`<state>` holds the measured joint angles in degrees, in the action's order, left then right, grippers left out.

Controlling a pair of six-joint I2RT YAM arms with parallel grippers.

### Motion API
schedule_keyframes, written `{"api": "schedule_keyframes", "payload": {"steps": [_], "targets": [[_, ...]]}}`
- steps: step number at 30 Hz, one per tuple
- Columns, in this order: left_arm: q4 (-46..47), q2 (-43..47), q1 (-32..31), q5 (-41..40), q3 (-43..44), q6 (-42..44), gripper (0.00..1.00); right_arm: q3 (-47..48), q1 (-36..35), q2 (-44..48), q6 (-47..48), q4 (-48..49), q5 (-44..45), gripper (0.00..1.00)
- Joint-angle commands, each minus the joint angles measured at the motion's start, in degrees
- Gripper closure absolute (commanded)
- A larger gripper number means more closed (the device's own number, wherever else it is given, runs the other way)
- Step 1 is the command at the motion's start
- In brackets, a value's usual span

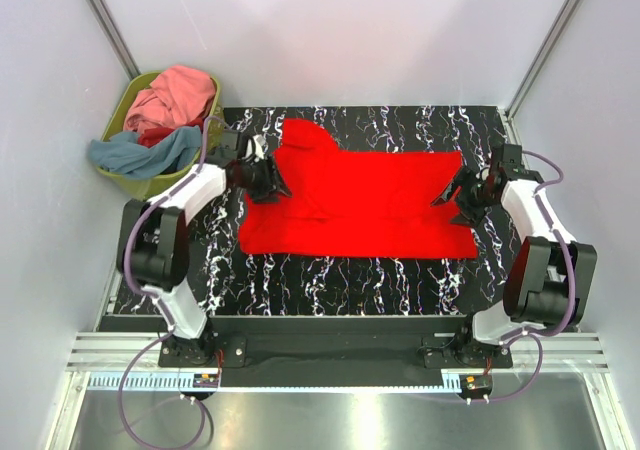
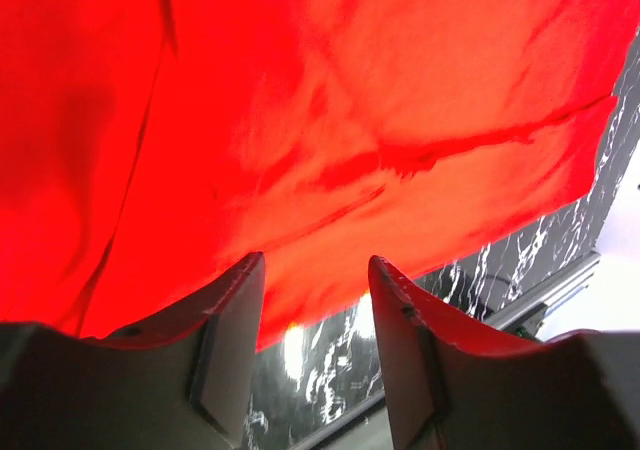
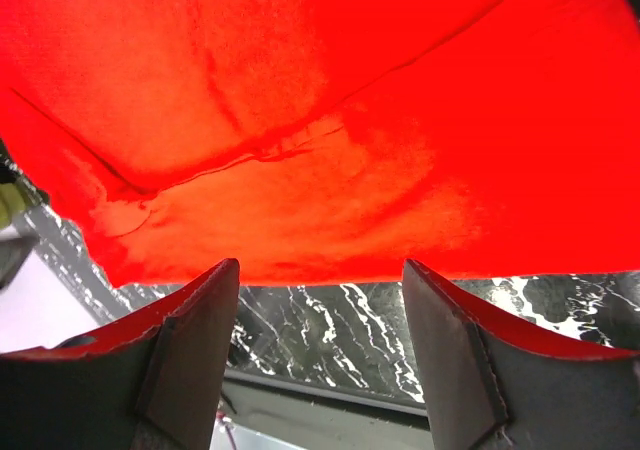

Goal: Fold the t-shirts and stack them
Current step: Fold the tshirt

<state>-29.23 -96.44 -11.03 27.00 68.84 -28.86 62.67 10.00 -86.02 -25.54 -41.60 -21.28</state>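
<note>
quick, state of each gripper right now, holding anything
left gripper: open, holding nothing, over the edge of the bright red cloth t-shirt
right gripper: open, holding nothing

Red t-shirt [image 2: 350,120] fills most of both wrist views

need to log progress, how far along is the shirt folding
Done: one red t-shirt lies spread on the table. In hand: nothing; the left gripper and right gripper stand open at its sides. Left: folding it, then the pink, grey-blue and red shirts heaped in the basket; no stack yet.
</note>
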Motion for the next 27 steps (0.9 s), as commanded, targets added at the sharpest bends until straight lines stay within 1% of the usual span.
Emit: {"api": "schedule_keyframes", "payload": {"steps": [1, 2, 8, 12, 16, 18, 27], "targets": [[6.64, -6.36, -0.57, 2.26, 5.24, -2.16, 0.49, 2.45, -0.24, -0.9, 0.05, 1.35, -4.82, 0.27], [6.47, -9.69, -0.66, 0.96, 8.47, -2.51, 0.45, 2.89, -1.03, -1.43, 0.31, 1.44, -6.57, 0.27], [5.85, -12.71, -0.66, -3.36, 11.13, -1.55, 0.4, 2.72, -3.05, -2.31, 0.58, 1.88, -7.99, 0.27], [4.54, -17.27, -0.4, -3.98, 14.83, 0.21, 0.4, 2.1, -3.76, -3.1, 1.1, 2.14, -8.78, 0.27], [4.36, -20.71, 0.04, -2.4, 17.03, -0.49, 0.4, 2.1, -3.76, -3.54, 1.81, 2.23, -8.78, 0.27], [3.92, -21.94, 0.04, -3.09, 17.99, -0.67, 0.4, 2.36, -3.76, -3.98, 1.9, 2.14, -9.13, 0.27], [2.34, -23.87, 0.04, -5.74, 20.81, -0.67, 0.4, 2.45, -3.76, -5.39, 2.78, 2.14, -9.92, 0.27]]}}
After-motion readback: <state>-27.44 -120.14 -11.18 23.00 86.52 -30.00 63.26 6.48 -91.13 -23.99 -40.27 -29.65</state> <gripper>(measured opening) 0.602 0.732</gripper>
